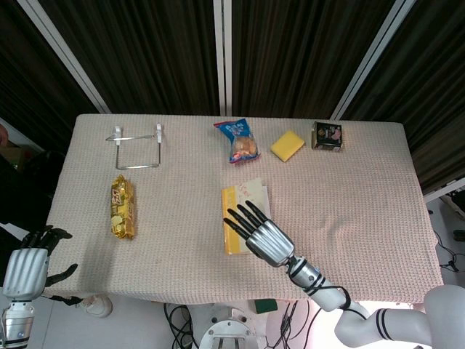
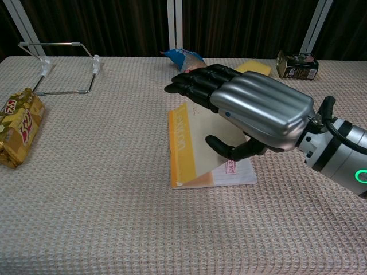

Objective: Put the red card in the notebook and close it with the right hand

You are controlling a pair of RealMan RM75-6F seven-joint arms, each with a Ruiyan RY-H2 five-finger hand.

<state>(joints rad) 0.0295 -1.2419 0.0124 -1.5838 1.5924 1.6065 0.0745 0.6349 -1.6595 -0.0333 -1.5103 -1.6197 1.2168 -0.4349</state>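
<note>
The notebook [image 2: 198,152] cover, light and floppy, is best pressed flat near its free right edge. The right robot hand [image 2: 252,109] is spread, holding nothing.

The right hand [image 2: 258,112] hides the notebook's [image 2: 189,149] right half; the red card cannot be seen.

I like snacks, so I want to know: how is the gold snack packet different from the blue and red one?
The gold snack packet is long and narrow, lying near the table's left edge; the blue and red snack packet is shorter and wider, lying at the far side beside the yellow sponge. The gold one lies straight, the blue and red one slightly slanted. Both lie flat on the table, untouched by either hand.
</note>
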